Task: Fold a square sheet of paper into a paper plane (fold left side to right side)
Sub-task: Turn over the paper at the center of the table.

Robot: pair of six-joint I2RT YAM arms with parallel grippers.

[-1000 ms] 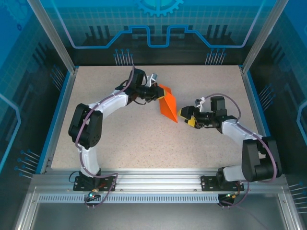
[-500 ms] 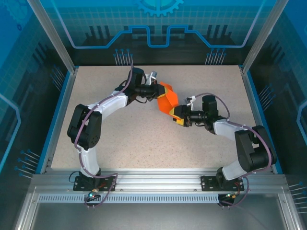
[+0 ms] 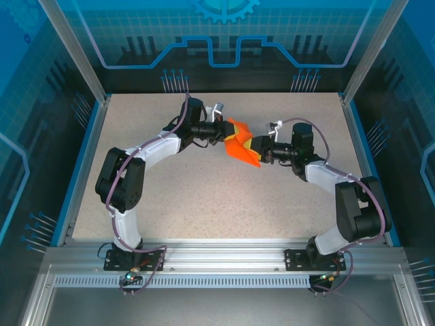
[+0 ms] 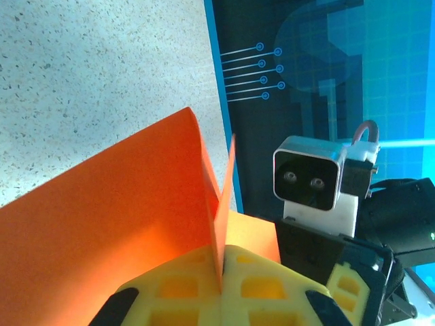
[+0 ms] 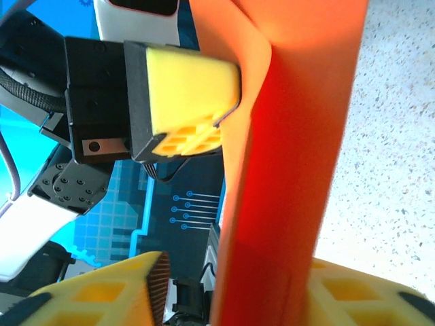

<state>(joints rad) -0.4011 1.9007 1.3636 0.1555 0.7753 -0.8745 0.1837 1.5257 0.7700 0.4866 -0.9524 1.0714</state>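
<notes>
Holding: the left gripper (image 3: 228, 133) is clenched on the paper (image 3: 242, 145). In its wrist view the yellow pads (image 4: 183, 292) meet, with an upright edge of the sheet pinched in the seam between them.
Right gripper (image 3: 255, 149): its jaws straddle the paper without clamping it. In its wrist view one yellow finger (image 5: 102, 295) stands off the sheet with a dark gap between, and the other (image 5: 360, 299) lies right at the paper's opposite face.
Place: the paper is held up over the far middle of the table (image 3: 204, 197), between the two grippers, which face each other.
Shape: folded, with two orange faces spreading from a crease.
Long axis: diagonal in the top view, running from far-left to near-right.
Pointing: the narrow corner points near-right, just below the right gripper's fingers, and the broader end sits at the left gripper.
Low corner: whether it touches the table cannot be told.
</notes>
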